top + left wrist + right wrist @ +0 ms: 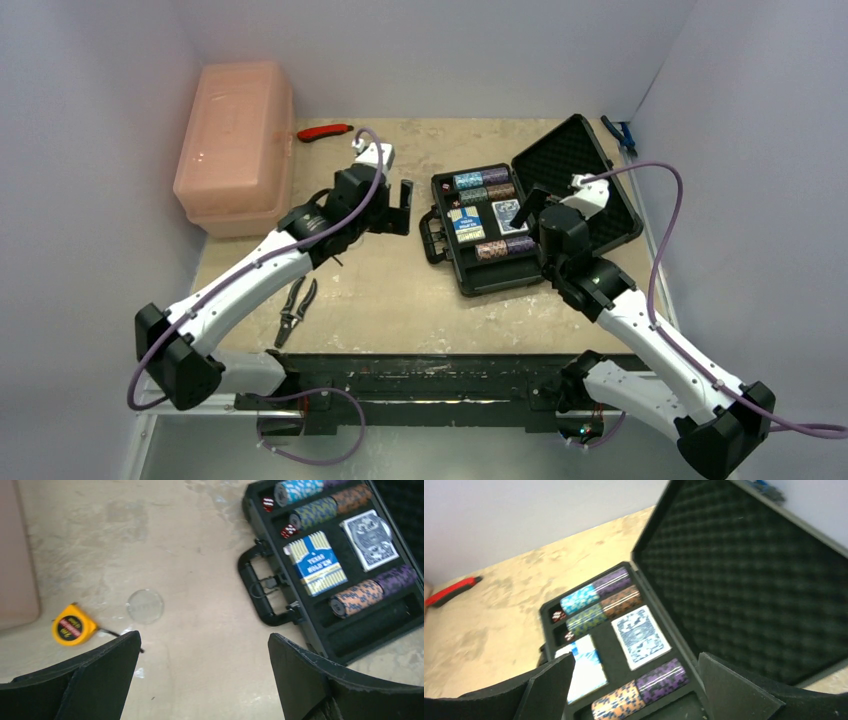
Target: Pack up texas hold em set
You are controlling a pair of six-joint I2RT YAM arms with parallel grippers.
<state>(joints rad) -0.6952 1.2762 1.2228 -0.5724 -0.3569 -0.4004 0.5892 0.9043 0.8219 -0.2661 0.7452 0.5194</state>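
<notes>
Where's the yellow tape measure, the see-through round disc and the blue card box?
yellow tape measure [73, 625]: left wrist view, its round label.
see-through disc [145, 606]: left wrist view, its middle.
blue card box [316, 562]: left wrist view, its printed front.

A disc lies on the table before my left pincer, a tape measure left of it, the case to its right.
</notes>
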